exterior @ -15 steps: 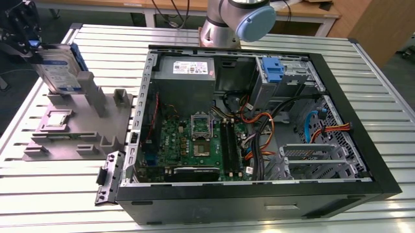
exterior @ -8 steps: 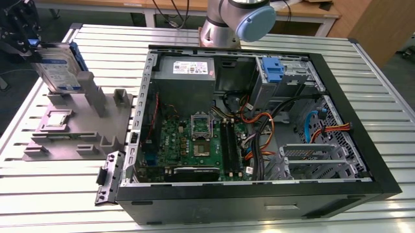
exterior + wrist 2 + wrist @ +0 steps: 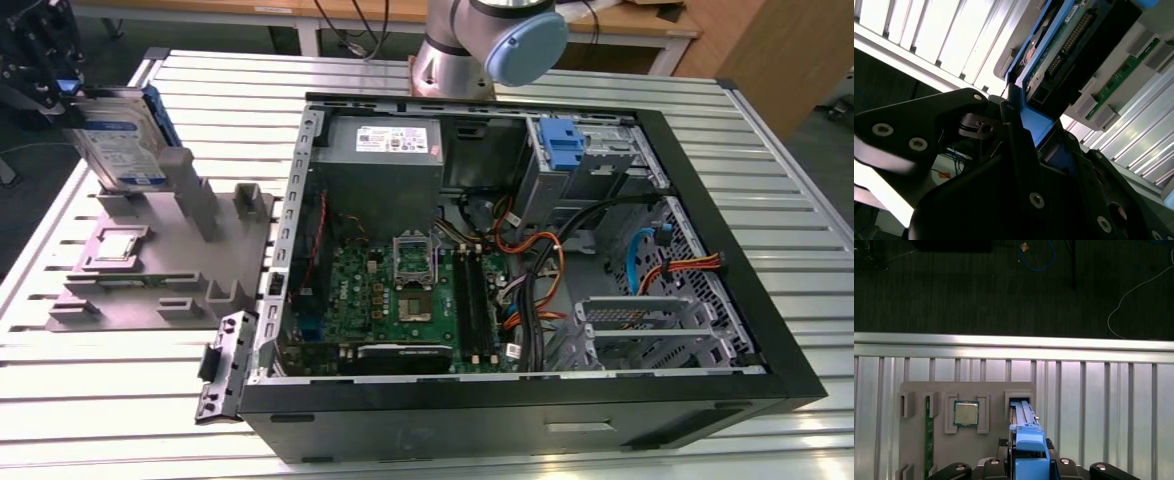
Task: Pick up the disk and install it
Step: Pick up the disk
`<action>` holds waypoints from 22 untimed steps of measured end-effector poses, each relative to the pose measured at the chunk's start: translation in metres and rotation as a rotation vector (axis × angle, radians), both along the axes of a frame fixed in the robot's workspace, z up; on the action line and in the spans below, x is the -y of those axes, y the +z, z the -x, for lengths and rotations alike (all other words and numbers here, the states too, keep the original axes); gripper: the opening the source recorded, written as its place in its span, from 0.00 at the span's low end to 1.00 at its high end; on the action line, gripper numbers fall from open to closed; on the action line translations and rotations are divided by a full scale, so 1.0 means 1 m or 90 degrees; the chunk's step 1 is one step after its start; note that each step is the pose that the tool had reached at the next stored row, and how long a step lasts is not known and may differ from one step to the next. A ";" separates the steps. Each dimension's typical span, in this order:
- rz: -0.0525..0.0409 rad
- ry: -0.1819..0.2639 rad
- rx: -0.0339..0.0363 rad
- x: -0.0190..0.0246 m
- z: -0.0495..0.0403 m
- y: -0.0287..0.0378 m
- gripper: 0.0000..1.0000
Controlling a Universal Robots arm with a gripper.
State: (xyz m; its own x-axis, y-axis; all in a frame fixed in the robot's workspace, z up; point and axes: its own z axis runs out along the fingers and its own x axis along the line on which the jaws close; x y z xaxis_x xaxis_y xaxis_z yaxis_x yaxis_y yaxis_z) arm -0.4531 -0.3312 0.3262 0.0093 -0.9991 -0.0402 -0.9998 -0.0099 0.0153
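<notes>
The disk, silver-grey with a blue-and-white label and blue side rails, stands on edge at the far-left end of the grey parts holder. My gripper is at its upper edge and shut on it. In the first wrist view the disk's blue rail runs from the gripper down to the holder's slot. The second wrist view has the black fingers clamped on the blue rail, with the disk's connector edge beyond them. I cannot tell whether the disk is still seated in the slot.
The open computer case lies at the exterior view's right, with a drive bay and blue bracket at its far corner and a power supply beside that. The holder also carries a processor chip and a memory stick. The arm's base stands behind the case.
</notes>
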 end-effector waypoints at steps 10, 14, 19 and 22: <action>0.0000 0.000 0.0001 0.0000 0.0000 0.0012 0.36; 0.0000 0.000 0.0000 0.0000 0.0000 0.0030 0.36; 0.0000 0.000 0.0000 0.0000 0.0000 0.0038 0.36; 0.0000 0.000 0.0000 0.0000 0.0000 0.0045 0.36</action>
State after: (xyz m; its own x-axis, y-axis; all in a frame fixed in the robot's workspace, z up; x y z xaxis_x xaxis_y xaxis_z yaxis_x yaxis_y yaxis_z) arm -0.4531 -0.3312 0.3307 0.0092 -0.9991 -0.0402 -0.9998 -0.0099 0.0152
